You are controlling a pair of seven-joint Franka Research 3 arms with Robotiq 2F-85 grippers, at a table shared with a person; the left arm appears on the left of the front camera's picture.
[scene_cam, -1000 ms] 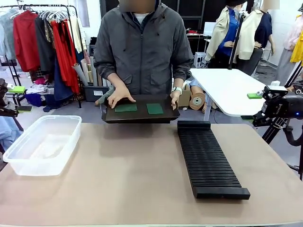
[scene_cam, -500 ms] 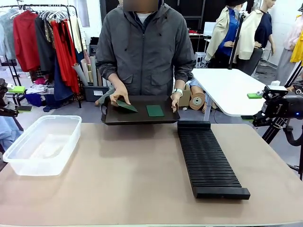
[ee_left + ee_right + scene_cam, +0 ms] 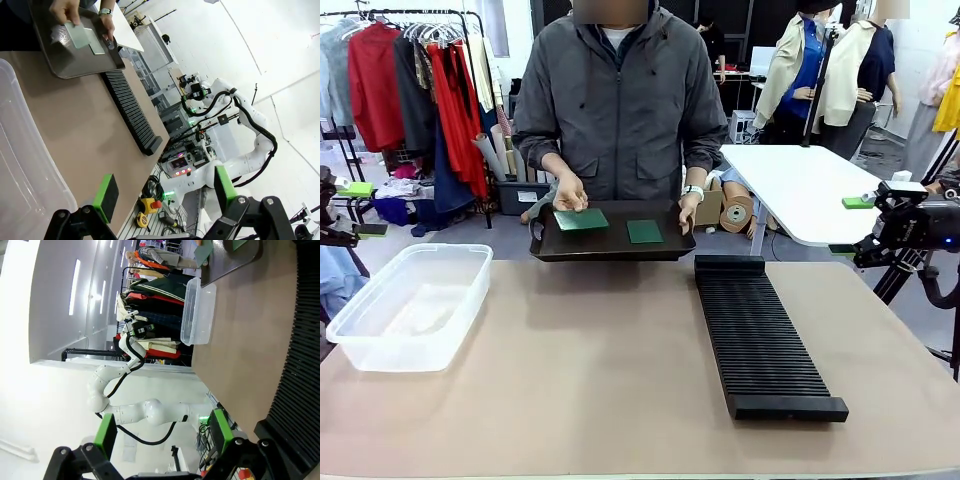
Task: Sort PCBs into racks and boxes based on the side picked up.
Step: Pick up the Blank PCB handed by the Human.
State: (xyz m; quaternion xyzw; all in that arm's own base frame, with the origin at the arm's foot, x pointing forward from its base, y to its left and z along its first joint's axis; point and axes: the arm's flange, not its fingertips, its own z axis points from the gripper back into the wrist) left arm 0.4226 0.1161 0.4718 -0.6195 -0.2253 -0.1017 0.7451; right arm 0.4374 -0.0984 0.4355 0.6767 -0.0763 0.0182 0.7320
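Front view faces person (image 3: pixel 620 110) across table (image 3: pixel 600 390), wrist views rolled sideways (sharing rack (image 3: pixel 760 335))

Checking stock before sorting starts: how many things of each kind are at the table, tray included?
PCBs: 2
tray: 1
rack: 1
box: 1
Total: 5
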